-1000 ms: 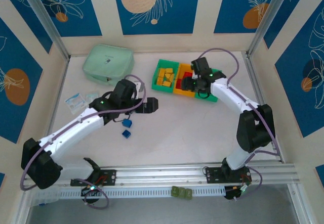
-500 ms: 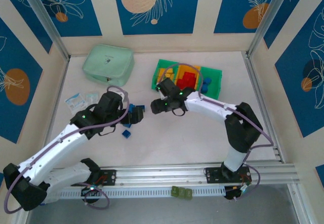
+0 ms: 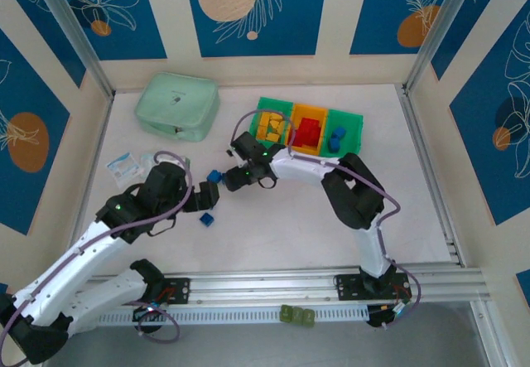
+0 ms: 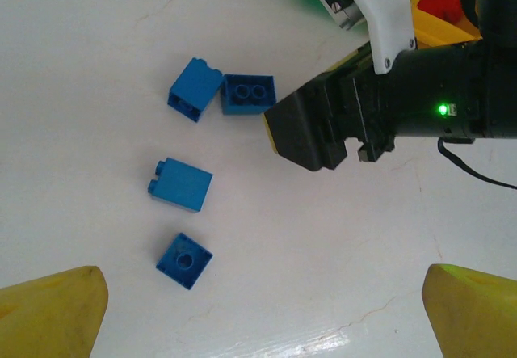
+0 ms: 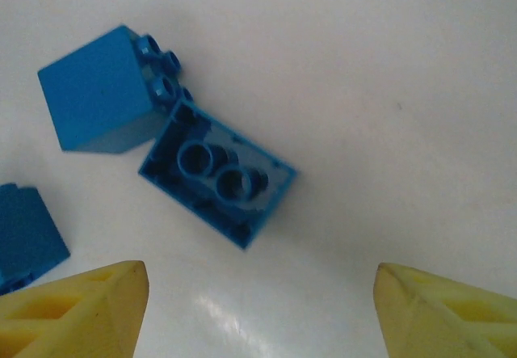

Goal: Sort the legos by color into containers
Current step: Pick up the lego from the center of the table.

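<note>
— Table (image 3: 290, 218) first. What is on it for you?
— A row of three bins (image 3: 346, 118) at the far side: yellow bricks (image 3: 269, 124) in the left green one, red bricks (image 3: 308, 132) in the orange middle one, blue in the right green one. Four loose blue bricks (image 4: 180, 185) lie near the middle of the table. I judge the sorting is nearly done and blue is the colour in hand.
— And your fingers?
— My left fingers (image 3: 209, 195) are spread as wide as they go and hold nothing. They hang over the cluster, which lies ahead of their tips. My right fingers (image 3: 227, 176) are also well apart and empty, aimed down at the upturned brick (image 5: 218, 176).
— Where exactly is that brick?
— On the table, hollow side up, touching a second brick (image 5: 101, 99) that lies on its side. It sits just ahead of my right tips, not yet between them.
— Next move?
— I think the right fingers should move forward and down to straddle the upturned brick. Then they close and carry it to the right green bin. The touching neighbour may get dragged along, and my two arms are crowded close.
</note>
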Motion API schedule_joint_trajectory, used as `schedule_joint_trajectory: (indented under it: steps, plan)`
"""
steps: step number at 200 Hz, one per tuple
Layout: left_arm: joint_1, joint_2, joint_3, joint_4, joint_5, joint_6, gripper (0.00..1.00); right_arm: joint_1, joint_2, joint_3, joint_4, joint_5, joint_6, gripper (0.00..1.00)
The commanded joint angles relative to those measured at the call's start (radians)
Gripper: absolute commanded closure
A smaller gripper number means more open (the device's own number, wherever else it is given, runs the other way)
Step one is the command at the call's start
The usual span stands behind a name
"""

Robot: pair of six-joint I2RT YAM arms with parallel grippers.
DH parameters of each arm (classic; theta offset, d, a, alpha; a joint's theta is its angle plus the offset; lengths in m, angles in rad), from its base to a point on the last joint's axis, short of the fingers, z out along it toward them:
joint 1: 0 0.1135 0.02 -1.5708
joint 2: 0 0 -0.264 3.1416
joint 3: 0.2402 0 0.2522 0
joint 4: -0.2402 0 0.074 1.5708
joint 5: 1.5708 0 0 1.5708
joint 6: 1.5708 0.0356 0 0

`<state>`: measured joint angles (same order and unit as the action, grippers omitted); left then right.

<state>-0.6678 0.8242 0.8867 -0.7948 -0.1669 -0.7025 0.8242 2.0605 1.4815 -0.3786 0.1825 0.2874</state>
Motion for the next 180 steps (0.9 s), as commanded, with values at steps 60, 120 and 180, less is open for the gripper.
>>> schedule_joint_trajectory:
  steps: [60, 120, 180]
  plan:
    - [0.011, -0.007, -0.035, -0.015, -0.081, -0.048, 0.01, 0.028, 0.146, 0.166, -0.066, 0.096, -0.077, 0.21]
    - [0.018, -0.012, -0.038, -0.016, -0.116, -0.051, 0.01, 0.022, 0.209, 0.26, -0.13, 0.151, -0.071, 0.26]
    - [0.026, -0.039, -0.053, -0.021, -0.12, -0.056, 0.01, 0.029, 0.224, 0.29, -0.156, 0.113, -0.095, 0.42]
